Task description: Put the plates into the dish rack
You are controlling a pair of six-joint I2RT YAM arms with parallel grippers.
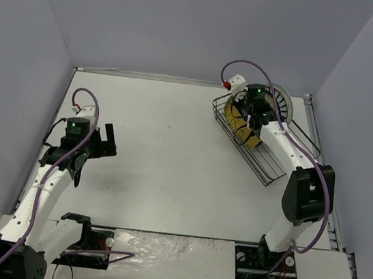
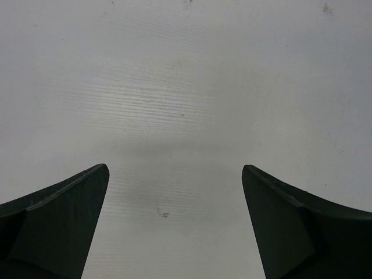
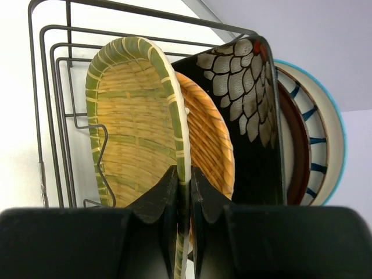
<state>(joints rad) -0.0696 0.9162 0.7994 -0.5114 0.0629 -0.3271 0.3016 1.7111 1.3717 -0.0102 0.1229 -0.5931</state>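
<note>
Right wrist: R gripper [image 3: 184, 176] pinches rim of yellow plate [image 3: 133, 116]; plate stands on edge in rack [image 3: 52, 133].
Behind it: orange plate [image 3: 212, 145], black plate [image 3: 247, 110], red-rim plate [image 3: 294, 145], striped plate [image 3: 319, 133], all upright, packed close.
Top ext: rack at far right of table [image 1: 164, 150], set at an angle; R arm reaches into its far end.
Left wrist: L gripper [image 2: 174, 224] fingers spread wide, over table, well apart from rack.
</note>
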